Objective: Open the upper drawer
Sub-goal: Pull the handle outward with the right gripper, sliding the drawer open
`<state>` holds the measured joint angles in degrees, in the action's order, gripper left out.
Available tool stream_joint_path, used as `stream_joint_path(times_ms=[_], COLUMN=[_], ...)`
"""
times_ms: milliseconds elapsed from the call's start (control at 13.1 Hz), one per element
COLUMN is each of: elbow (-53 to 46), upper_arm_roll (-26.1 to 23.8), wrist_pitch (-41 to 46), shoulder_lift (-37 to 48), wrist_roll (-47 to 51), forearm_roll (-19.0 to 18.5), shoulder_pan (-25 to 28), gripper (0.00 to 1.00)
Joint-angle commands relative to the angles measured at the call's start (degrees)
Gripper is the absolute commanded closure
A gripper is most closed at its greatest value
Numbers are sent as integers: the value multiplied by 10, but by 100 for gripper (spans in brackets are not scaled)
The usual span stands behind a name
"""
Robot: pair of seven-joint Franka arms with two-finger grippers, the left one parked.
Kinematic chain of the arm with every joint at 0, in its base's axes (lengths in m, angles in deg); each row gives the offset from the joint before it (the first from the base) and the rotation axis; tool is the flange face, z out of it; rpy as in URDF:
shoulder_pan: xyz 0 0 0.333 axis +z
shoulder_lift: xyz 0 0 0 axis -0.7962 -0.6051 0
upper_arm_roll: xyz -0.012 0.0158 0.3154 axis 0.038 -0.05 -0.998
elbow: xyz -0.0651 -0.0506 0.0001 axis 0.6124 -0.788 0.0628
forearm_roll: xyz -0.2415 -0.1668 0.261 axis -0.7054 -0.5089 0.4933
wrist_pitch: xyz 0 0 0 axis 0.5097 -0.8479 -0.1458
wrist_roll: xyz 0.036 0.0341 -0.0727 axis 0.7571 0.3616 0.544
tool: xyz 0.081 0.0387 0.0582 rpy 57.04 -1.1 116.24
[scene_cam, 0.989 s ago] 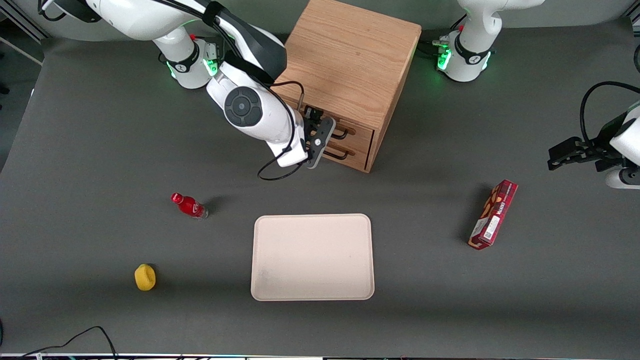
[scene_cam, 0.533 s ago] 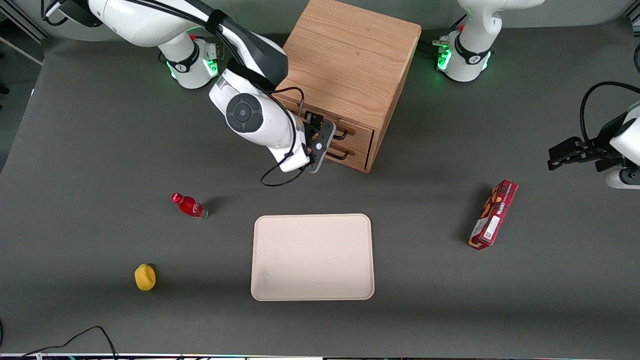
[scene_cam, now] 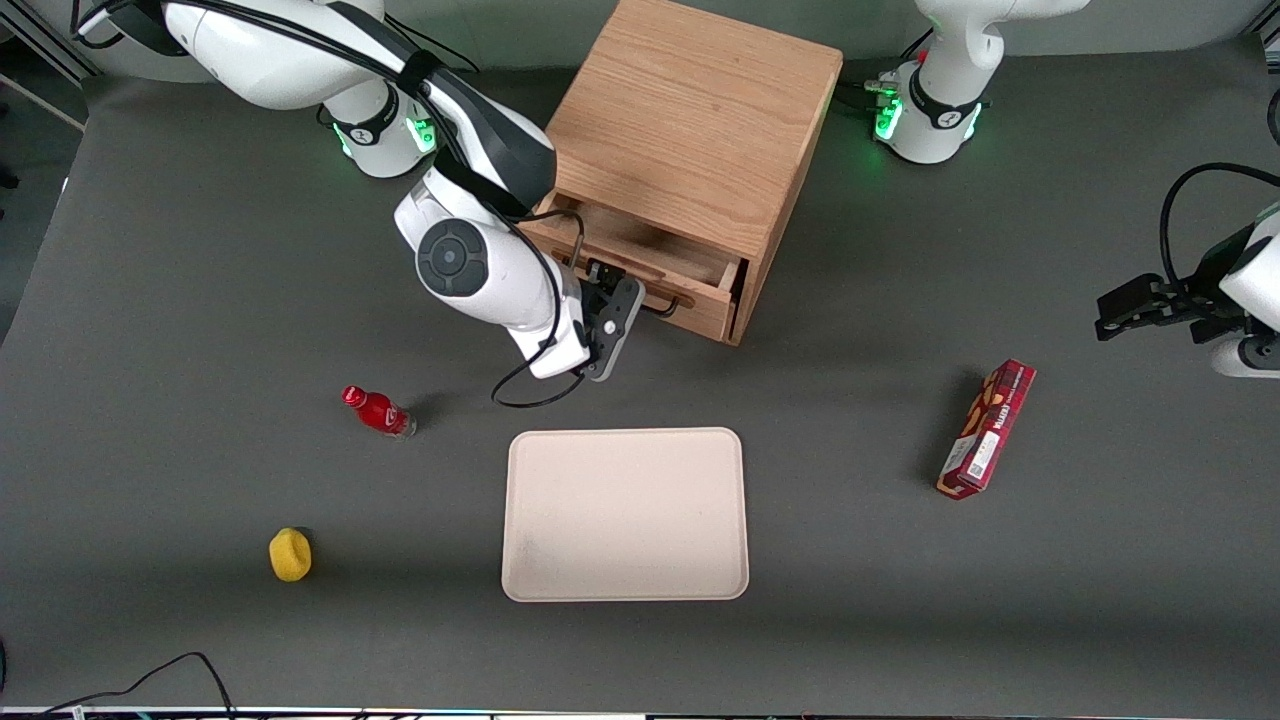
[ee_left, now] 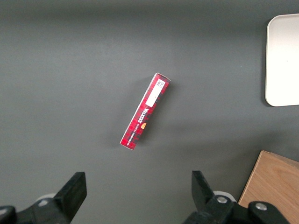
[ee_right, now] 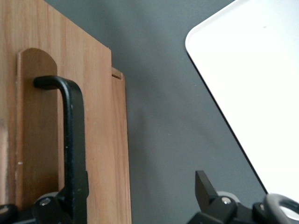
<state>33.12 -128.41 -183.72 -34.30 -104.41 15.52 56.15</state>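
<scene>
The wooden cabinet (scene_cam: 700, 110) stands farther from the front camera than the tray. Its upper drawer (scene_cam: 650, 262) is pulled partway out, and its hollow inside shows from above. My right gripper (scene_cam: 640, 303) is in front of the drawer, at its black wire handle (scene_cam: 668, 309). In the right wrist view the handle (ee_right: 72, 140) runs along the drawer front (ee_right: 105, 154). The gripper (ee_right: 135, 198) is open wide. One finger (ee_right: 49, 207) lies against the handle bar and the other finger (ee_right: 205, 186) hangs over bare table. The lower drawer is hidden under the upper one.
A cream tray (scene_cam: 625, 515) lies nearer the front camera than the cabinet and also shows in the right wrist view (ee_right: 252, 70). A red bottle (scene_cam: 378, 411) and a yellow object (scene_cam: 290, 555) lie toward the working arm's end. A red box (scene_cam: 987, 428) lies toward the parked arm's end.
The upper drawer has slid out of the cabinet toward the front camera. My right gripper has moved the same way with the handle.
</scene>
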Motion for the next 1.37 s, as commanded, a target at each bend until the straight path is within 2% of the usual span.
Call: stream_joint_path(times_ms=[0, 989, 1293], elbow=[-13, -70, -82], upper_arm_roll=[27, 132, 158], wrist_pitch=[-4, -22, -24], shoulder_lift=[-2, -9, -13], wrist_roll=[-24, -91, -126], forearm_roll=[-7, 6, 40], shoulder_pan=[9, 13, 15], gripper=[0, 0, 0])
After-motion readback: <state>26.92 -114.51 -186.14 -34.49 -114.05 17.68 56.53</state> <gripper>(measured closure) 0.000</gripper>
